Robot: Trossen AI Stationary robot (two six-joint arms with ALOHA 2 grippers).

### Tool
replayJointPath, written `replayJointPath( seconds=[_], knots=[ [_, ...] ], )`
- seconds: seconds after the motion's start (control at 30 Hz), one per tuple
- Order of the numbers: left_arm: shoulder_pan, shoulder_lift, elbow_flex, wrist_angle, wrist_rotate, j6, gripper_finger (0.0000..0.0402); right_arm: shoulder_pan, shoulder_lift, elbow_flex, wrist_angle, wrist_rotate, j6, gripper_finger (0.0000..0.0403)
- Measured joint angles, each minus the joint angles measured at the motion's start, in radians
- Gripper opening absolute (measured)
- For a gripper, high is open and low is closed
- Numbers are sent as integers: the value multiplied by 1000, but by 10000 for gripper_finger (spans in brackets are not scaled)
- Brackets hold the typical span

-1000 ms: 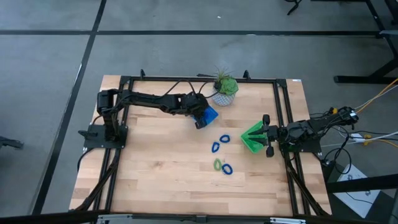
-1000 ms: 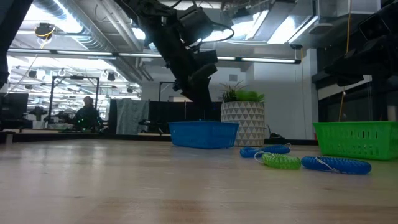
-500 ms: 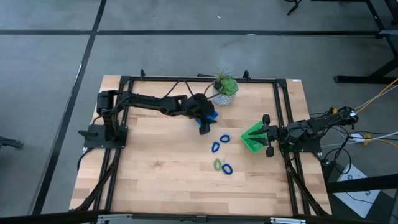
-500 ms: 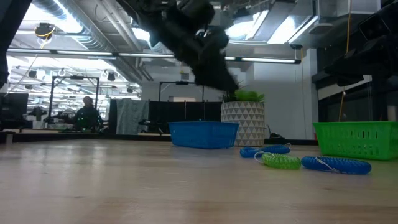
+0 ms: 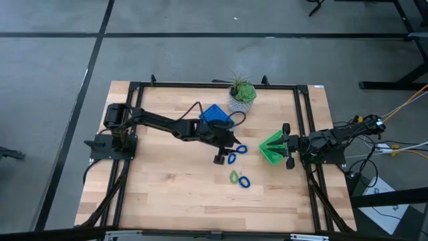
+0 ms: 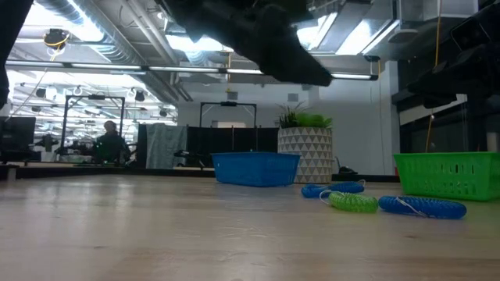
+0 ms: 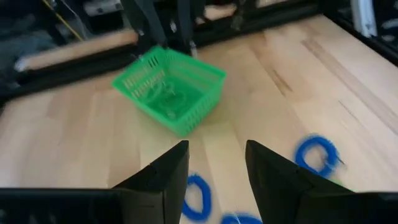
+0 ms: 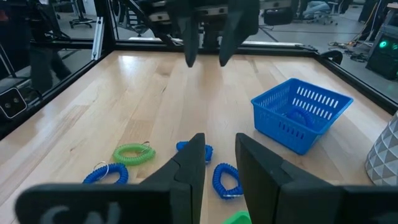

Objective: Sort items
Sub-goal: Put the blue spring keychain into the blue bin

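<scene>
A: Left end effector (image 5: 219,159)?
B: Over the middle of the worktop (image 5: 160,181), just beside the loose rings, fingers (image 7: 165,174) spread, nothing between them. Clear of the blue tray (image 5: 214,114), so I'd judge it's lining up on the next ring.

A: Right end effector (image 8: 214,163)?
B: Parked at the right edge by the green tray (image 5: 273,148). Fingers apart with a narrow gap and nothing in it; looks like it's waiting.

A: Where are the items?
B: Four still out on the worktop between the trays: two blue rings (image 5: 236,153) nearest the left end effector, then a green ring (image 5: 234,177) touching or just beside another blue ring (image 5: 245,181). Blue coil shapes sit inside the blue tray in the right wrist view, and pale loops show in the green tray in the left wrist view.

A: Orientation?
B: All lie flat. From above they're small ovals; the nearest blue one's long axis seems to run roughly front to back, but too small to be sure.

A: Why trays there?
B: My guess: one colour per tray, each within reach of its own arm.
</scene>
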Motion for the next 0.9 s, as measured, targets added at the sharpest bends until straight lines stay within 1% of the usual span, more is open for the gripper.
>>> replayJointPath(
  seconds=[0.1,0.2,0.3,0.47,0.7,0.9],
  knots=[
    [-14,9,0,7,-50,-2,153,0,0,0,0,0,0,90],
    [-16,28,1,27,-78,-21,148,0,0,0,0,0,0,90],
    [-15,49,2,59,-78,-50,144,0,0,0,0,0,0,90],
    [-20,93,12,45,-78,-93,141,0,-1,0,0,-1,0,90],
    [-20,191,93,48,-78,-127,141,0,0,0,1,4,0,90],
    [-20,291,184,-44,-79,-149,139,0,0,0,1,6,0,90]
  ],
)
